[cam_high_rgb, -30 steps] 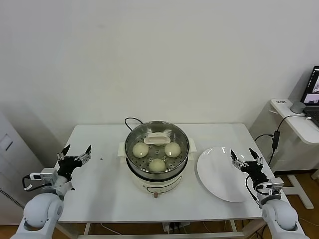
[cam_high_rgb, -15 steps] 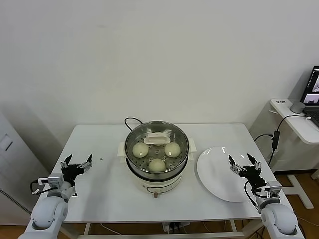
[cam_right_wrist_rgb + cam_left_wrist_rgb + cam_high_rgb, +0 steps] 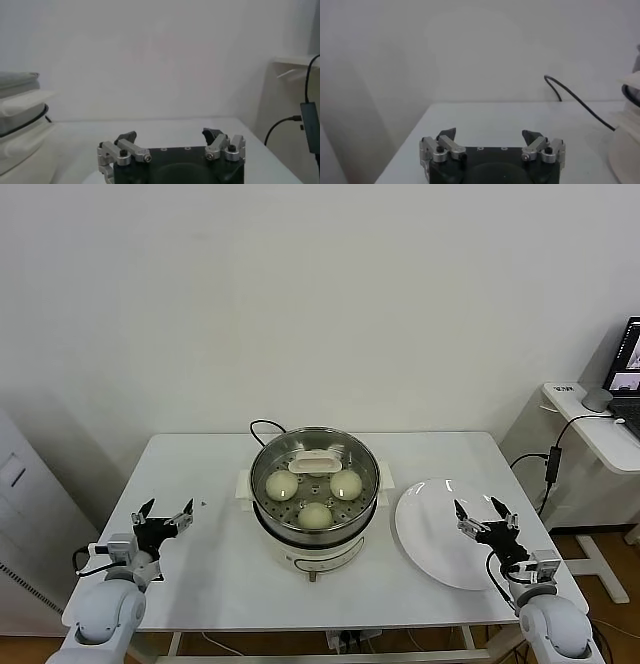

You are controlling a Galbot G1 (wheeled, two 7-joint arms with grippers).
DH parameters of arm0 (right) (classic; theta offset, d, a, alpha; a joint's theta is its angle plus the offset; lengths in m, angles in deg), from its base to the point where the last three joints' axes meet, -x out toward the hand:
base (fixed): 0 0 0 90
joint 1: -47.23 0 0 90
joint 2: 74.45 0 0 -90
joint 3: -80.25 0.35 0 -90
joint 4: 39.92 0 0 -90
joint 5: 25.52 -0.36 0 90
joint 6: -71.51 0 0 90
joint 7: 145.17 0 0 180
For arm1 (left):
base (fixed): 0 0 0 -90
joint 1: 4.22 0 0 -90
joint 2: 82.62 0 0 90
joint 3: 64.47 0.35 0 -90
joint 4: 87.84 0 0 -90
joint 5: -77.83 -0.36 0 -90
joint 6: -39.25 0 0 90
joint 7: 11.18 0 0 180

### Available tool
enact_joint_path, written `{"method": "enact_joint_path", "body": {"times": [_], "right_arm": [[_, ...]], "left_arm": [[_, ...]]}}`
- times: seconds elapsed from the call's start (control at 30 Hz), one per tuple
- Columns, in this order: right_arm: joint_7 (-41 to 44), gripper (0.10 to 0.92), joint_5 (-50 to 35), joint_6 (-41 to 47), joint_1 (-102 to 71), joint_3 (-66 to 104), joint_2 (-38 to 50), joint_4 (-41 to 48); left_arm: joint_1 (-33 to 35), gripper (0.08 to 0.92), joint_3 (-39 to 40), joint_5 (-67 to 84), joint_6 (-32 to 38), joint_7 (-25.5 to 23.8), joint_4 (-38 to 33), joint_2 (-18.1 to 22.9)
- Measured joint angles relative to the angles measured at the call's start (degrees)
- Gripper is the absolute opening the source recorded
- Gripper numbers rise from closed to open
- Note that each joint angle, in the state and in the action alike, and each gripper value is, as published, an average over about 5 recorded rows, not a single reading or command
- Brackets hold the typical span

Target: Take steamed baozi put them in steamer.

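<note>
The steamer (image 3: 315,446), a shiny steel pot on a cream base, stands at the table's middle under its glass lid with a white handle (image 3: 314,459). Three cream-white baozi show through the lid: left (image 3: 281,484), right (image 3: 346,483) and front (image 3: 315,516); a fourth is not visible. My left gripper (image 3: 162,514) is open and empty low at the table's left edge; it also shows in the left wrist view (image 3: 490,135). My right gripper (image 3: 484,513) is open and empty over the white plate's right side, and shows in the right wrist view (image 3: 170,135).
An empty white plate (image 3: 435,534) lies right of the steamer. A black cord (image 3: 262,425) runs behind the pot. A side table with a laptop (image 3: 629,374) and hanging cables (image 3: 550,464) stands at the far right. The steamer's edge shows in the left wrist view (image 3: 627,130).
Both arms have lowered and shifted slightly inward, grippers staying open and empty. The steamer, lid and baozi have not moved.
</note>
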Motion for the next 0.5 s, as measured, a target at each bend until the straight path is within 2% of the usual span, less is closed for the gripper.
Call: {"method": "enact_joint_path", "body": {"times": [0.5], "right_arm": [[0.1,0.823,0.5,0.7,-0.4,0.5,-0.3,0.1]], "left_arm": [[0.3,0.823,0.3,-0.1,-0.9,0.3,-0.6,0.4]]}}
